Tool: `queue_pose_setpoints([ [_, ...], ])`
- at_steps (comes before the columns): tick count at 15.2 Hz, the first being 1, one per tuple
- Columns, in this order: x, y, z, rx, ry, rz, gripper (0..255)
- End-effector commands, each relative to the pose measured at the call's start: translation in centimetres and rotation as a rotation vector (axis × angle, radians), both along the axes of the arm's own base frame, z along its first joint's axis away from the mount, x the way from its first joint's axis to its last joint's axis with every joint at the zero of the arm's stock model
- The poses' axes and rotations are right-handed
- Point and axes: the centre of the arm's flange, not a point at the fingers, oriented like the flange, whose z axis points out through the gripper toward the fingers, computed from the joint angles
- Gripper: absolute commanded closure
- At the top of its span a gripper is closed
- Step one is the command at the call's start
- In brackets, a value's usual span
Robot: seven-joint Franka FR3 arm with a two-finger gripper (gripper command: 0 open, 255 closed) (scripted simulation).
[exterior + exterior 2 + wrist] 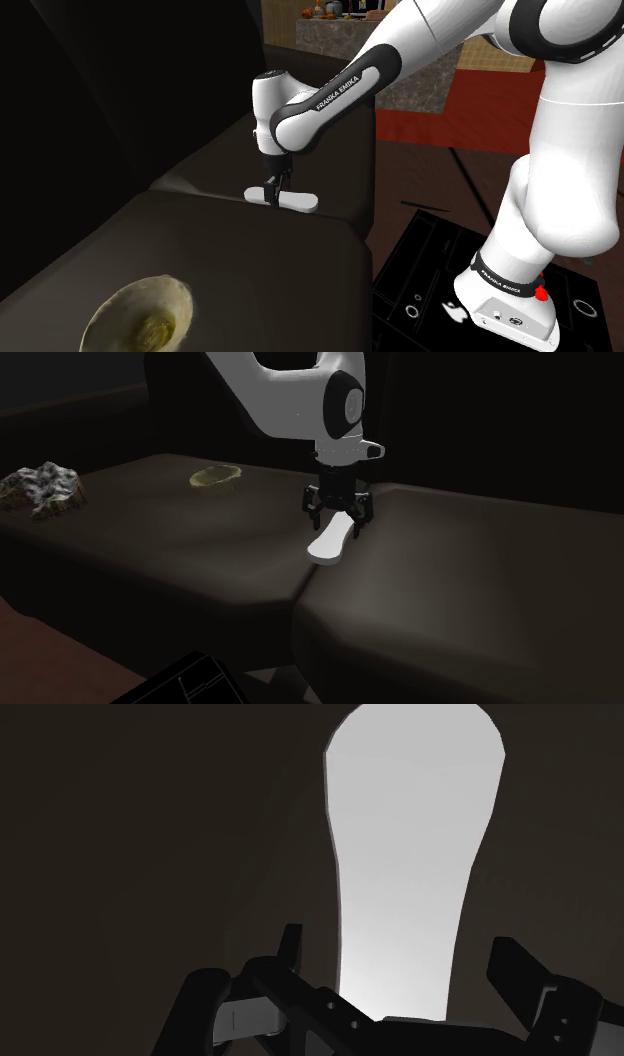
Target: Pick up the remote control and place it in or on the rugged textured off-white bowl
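Your gripper (pixel 338 520): fingers apart, straddling narrow end of smooth white flared remote (pixel 328 545), at seam edge of dark sofa (pixel 180 557) cushion. Rough-rimmed off-white bowl (pixel 140 312) well apart; open cushion between.

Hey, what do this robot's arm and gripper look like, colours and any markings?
The arm is made of rounded, glossy white links with dark bands at the joints. Light FRANKA EMIKA lettering runs along a dark strip. Its white base carries a small red knob. The gripper is all black, with two short angular fingers.
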Motion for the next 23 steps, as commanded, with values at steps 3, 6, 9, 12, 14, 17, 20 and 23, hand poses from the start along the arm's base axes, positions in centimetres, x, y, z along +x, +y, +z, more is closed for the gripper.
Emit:
queue_pose_setpoints([
  [3, 0.0, 0.0, 0.0, 0.0, 0.0, 0.0, 255],
  [6, 0.0, 0.0, 0.0, 0.0, 0.0, 0.0, 255],
  [9, 0.0, 0.0, 0.0, 0.0, 0.0, 0.0, 255],
  [12, 0.0, 0.0, 1.1, 0.0, 0.0, 0.0, 255],
  [14, 0.0, 0.0, 2.1, 0.0, 0.0, 0.0, 255],
  [17, 0.0, 0.0, 3.7, 0.0, 0.0, 0.0, 255],
  [20, 0.0, 0.0, 5.3, 0.0, 0.0, 0.0, 255],
  [23, 0.0, 0.0, 6.9, 0.0, 0.0, 0.0, 255],
])
